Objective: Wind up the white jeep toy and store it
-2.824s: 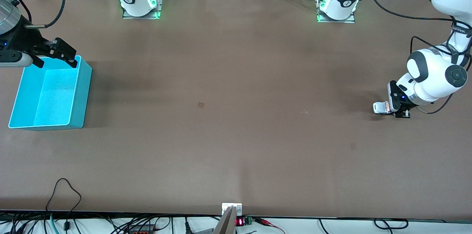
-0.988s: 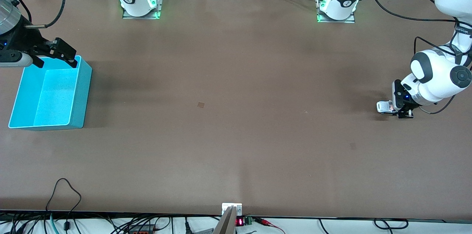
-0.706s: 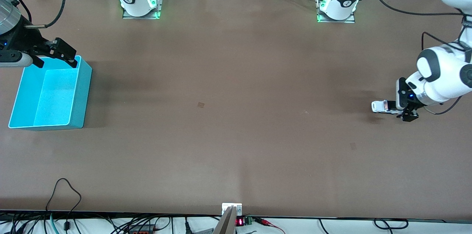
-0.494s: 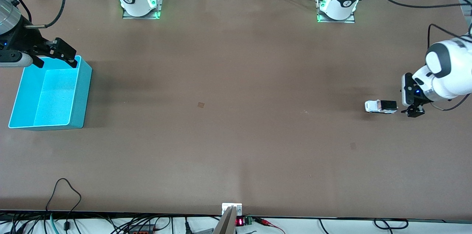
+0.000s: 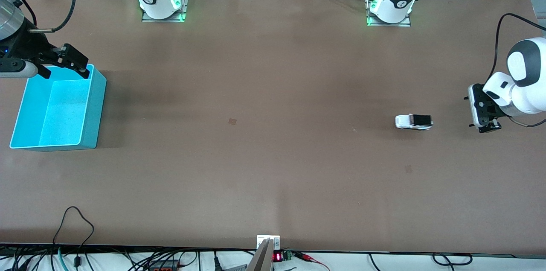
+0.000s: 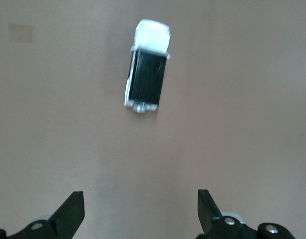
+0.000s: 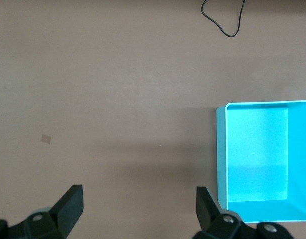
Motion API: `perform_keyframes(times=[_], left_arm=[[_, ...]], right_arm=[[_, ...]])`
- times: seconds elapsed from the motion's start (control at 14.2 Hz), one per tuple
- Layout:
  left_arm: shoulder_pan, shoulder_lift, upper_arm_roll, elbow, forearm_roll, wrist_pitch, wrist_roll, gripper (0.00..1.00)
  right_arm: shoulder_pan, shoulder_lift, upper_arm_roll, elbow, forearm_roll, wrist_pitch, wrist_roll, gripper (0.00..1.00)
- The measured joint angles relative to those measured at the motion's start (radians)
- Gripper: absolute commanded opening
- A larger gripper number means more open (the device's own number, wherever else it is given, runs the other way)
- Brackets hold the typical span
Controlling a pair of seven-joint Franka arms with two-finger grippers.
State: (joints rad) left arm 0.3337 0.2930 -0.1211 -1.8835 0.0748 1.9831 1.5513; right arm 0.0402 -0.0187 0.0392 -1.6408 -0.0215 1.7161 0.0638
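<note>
Brown table [image 5: 273, 155], wide and mostly bare. Turquoise bin [image 5: 25, 111] at the right arm's end, open side up. Right arm held high over the bin's rim on the bases' side, right gripper [image 5: 66, 66] hanging above that rim, fingers [image 7: 68, 204] spread wide, nothing between them. Left arm folded at its own end of the table, wrist turned toward the middle, left gripper [image 5: 484, 113] well above the tabletop, fingers [image 6: 71, 214] also spread wide and holding nothing. White jeep toy [image 5: 413, 121] free on the table, near the left gripper but apart from it, black rear toward that gripper, white hood toward the bin.
</note>
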Motion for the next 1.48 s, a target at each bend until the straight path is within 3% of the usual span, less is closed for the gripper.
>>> perform_keyframes(times=[0.42,0.92,1.48], left_arm=[[-0.054,0.0,-0.014,0.082,0.0,-0.151,-0.292,1.0],[-0.06,0.0,-0.089,0.238,0.0,-0.4,-0.754,1.0],[-0.197,-0.114,-0.086,0.272,0.0,-0.417,-1.318,1.0]], right_arm=[[0.0,0.0,0.0,0.0,0.0,0.0,0.0,1.0],[0.0,0.0,0.0,0.0,0.0,0.0,0.0,1.0],[0.0,0.0,0.0,0.0,0.0,0.0,0.0,1.0]])
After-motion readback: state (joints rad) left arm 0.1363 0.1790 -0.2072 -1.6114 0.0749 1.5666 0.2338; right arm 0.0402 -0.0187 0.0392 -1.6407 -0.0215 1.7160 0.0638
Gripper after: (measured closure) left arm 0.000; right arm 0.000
